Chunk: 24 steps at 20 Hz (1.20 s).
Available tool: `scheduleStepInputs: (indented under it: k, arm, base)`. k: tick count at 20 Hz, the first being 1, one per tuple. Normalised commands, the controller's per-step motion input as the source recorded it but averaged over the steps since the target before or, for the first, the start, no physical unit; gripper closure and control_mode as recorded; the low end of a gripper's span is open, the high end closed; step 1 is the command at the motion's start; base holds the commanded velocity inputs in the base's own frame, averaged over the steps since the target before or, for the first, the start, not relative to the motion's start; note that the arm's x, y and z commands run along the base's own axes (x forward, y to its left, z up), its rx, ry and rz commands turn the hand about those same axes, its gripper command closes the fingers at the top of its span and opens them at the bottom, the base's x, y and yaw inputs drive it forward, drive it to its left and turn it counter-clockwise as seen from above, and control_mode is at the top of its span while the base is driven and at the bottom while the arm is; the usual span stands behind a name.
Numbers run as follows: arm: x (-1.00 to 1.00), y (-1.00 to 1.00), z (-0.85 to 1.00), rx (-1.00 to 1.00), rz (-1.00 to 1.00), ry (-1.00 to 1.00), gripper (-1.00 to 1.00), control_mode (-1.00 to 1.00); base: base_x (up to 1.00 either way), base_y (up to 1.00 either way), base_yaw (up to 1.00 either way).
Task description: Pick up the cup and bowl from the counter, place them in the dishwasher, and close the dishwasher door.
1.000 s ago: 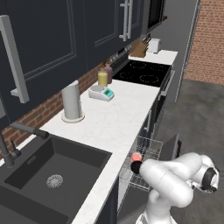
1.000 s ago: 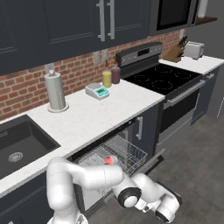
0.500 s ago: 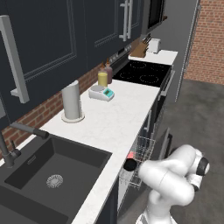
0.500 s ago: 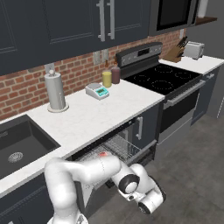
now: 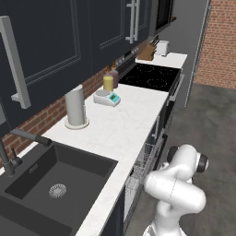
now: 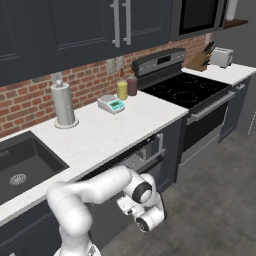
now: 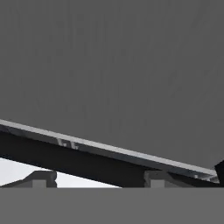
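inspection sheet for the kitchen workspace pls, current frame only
surface: white counter, bare along its front.
job's things: dishwasher partly open, wire rack showing; cup and bowl nothing seen.
clutter: paper towel roll, kitchen scale, yellow bottle, dark bottle.
grippers: gripper low in front of the dishwasher; open or shut cannot be told.
cables: nothing seen.
surroundings: sink, stove, knife block, toaster, brick wall.

Paper-towel roll [image 5: 75, 107] beside sink [image 5: 50, 177]
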Motion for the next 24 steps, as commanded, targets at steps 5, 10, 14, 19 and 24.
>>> scheduleStepInputs:
  k: [5,10,14,19,24]
  arm:
    - [0.50,0.72,0.15,0.06,0.00,0.00,-1.00,-1.00]
    - [0.45,0.38,0.10,-0.01,-0.03,0.00,-1.00,-1.00]
    - [0.44,0.22,0.06,-0.13,-0.05,0.00,-1.00,-1.00]
    - [0.44,0.17,0.03,-0.25,-0.07,0.04,-1.00,-1.00]
    - [0.40,0.17,0.07,-0.34,-0.08,0.07,-1.00,-1.00]
  base:
    - [0.00,0.00,0.00]
    - [0.00,0.00,0.00]
    - [0.00,0.00,0.00]
    - [0.00,0.00,0.00]
    - [0.00,0.00,0.00]
